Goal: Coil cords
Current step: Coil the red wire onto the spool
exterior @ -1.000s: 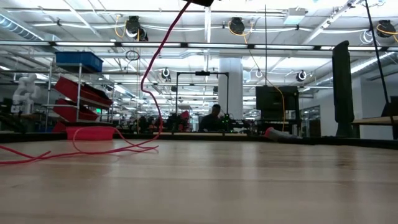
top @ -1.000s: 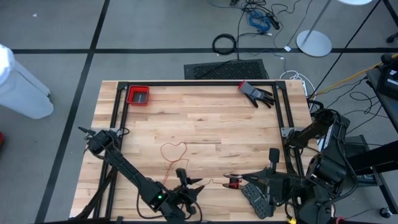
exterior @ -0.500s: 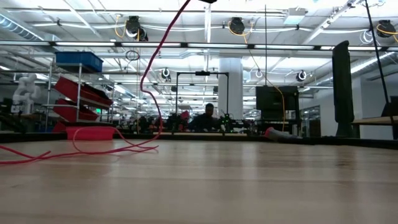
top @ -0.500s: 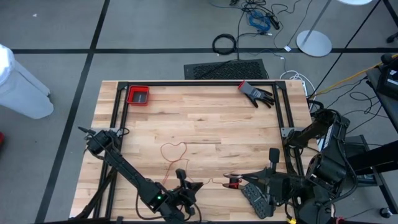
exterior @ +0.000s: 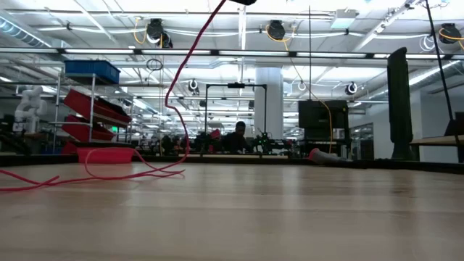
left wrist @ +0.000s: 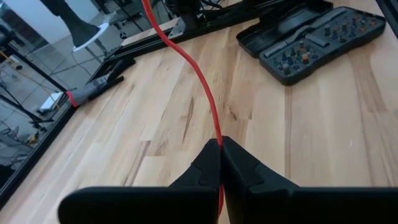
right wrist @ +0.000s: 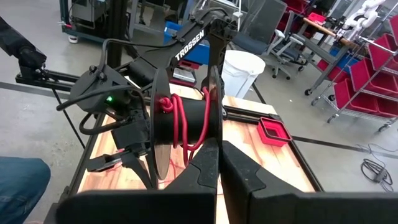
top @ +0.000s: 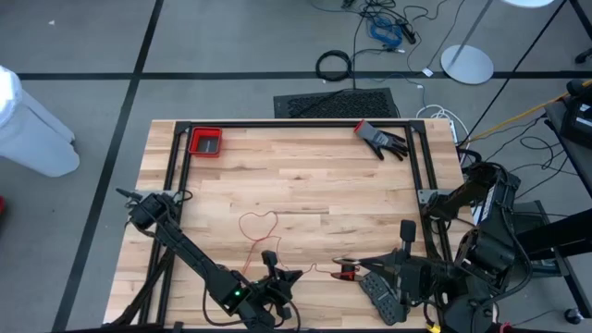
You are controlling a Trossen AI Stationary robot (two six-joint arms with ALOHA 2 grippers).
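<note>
The thin red cord point(top: 258, 225) lies in a loose loop on the wooden table and runs toward the near edge. In the low view the cord point(exterior: 176, 109) rises from the tabletop to the picture's top. My left gripper point(top: 282, 276) is shut on it near the front edge. Just to its right, my right gripper point(top: 344, 270) is shut on a black spool point(right wrist: 184, 126) with red cord wound round its core between two discs. My left gripper pinches a single strand of the red cord point(left wrist: 217, 138) between its two fingertips, the fingers pointing toward the table's right. From the fingers the strand runs on in a soft curve, off the wood, toward the right arm. My right gripper pinches the rim of the spool's farther disc between its two fingers, which point toward the table's left. The spool stands on edge with its axis level and its other disc point(right wrist: 156, 134) free.
An open black case of tool bits point(top: 381, 295) lies by the front edge under the right arm. A red bin point(top: 205, 141) stands at the far left and a dark glove point(top: 381, 139) at the far right. A black frame point(top: 296, 123) rims the table.
My left gripper has shut on the red cord; its fingers stood spread a second ago. The arms and the loop on the table have kept their places.
</note>
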